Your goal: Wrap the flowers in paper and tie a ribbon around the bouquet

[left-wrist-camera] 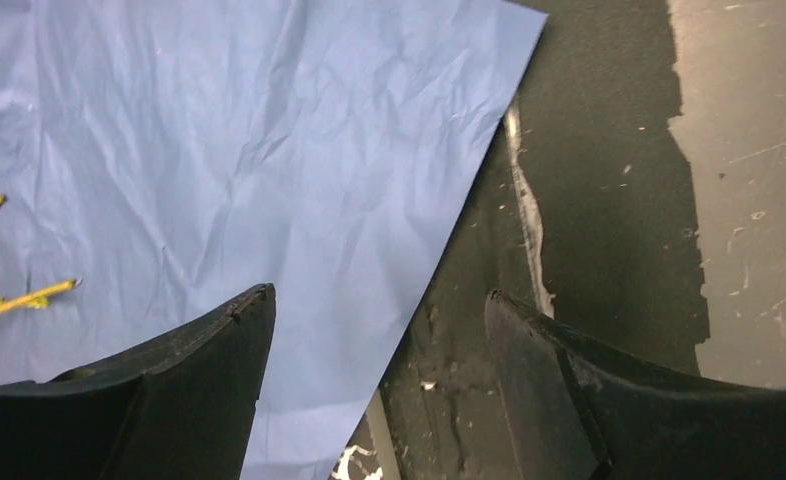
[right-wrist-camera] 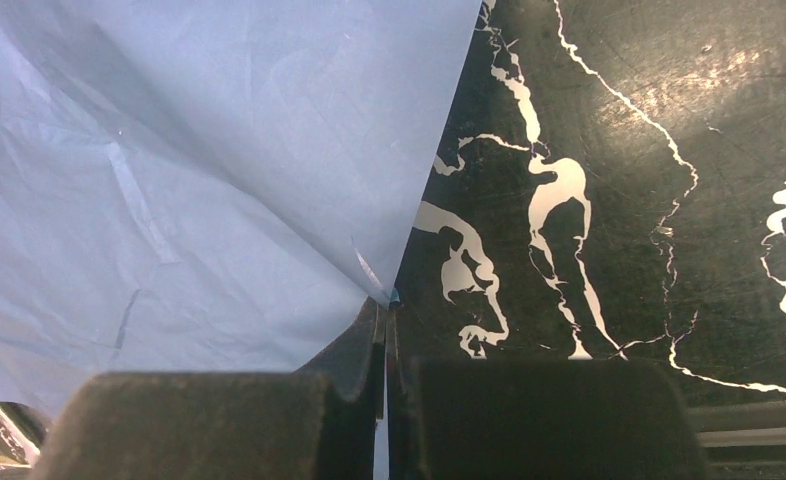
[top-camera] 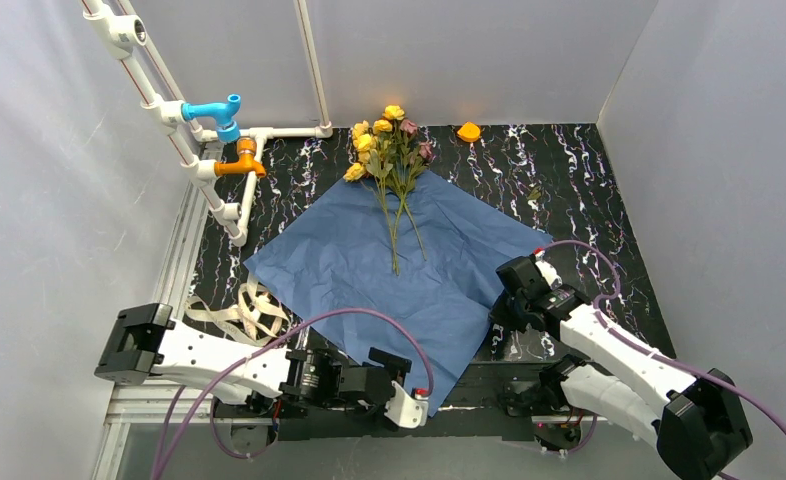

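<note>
Wrapping barely begun: we are pinching the flat light blue paper sheet (top-camera: 349, 265) by its edge in the right claw (right-wrist-camera: 384, 312), left claw (left-wrist-camera: 379, 305) hanging wide; dried yellow-pink roses (top-camera: 391, 150) are lying on it, beige fabric ribbon (top-camera: 241, 312) lying unused beside.

This is a robotics lab test cell. A table (top-camera: 589, 180) with a black, white-veined top sits at its centre. Plain white panels (top-camera: 469, 50) stand along its far, left and right edges, closing it in like a booth. Two robot arms, left (top-camera: 219, 360) and right (top-camera: 619, 360), are bolted at its near edge and trail purple cables (top-camera: 369, 315). A bare aluminium rail (top-camera: 174, 265) runs along its left edge. At its far left corner stands a frame of white plastic pipes (top-camera: 169, 110) with a blue tap (top-camera: 216, 110) and an orange tap (top-camera: 239, 160). The paper (top-camera: 369, 270) lies across its middle.
</note>
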Robot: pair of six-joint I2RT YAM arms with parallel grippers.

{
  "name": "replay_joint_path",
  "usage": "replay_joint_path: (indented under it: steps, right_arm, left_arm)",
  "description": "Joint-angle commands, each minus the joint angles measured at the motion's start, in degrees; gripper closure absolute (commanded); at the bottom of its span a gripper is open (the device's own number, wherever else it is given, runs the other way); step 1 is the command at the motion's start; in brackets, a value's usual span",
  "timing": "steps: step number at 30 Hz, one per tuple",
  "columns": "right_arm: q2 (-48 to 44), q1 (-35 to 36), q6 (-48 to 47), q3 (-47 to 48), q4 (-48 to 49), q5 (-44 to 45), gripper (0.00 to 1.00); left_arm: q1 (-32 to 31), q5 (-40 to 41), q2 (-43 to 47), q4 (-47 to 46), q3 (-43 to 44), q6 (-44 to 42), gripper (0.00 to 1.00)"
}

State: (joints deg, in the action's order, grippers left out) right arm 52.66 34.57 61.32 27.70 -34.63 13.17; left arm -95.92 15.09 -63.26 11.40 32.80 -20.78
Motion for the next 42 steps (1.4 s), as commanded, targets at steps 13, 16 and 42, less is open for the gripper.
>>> replay_joint_path:
  steps: [13,16,42]
  right_arm:
    - [-0.7,-0.1,0.1,-0.5,-0.7,1.1,0.99]
    - [-0.4,-0.1,0.0,-0.6,-0.6,1.0,0.99]
    - [-4.3,-0.2,-5.9,0.9,-4.2,1.5,0.03]
  left_arm:
    - [-2.6,-0.8,-9.7,-17.6,-4.8,-5.8,0.39]
    - [-2.8,-1.4,-10.5,-19.2,-5.3,-5.0,0.41]
    - [-3.4,0.6,-10.9,-25.1,-5.9,1.7,1.0]
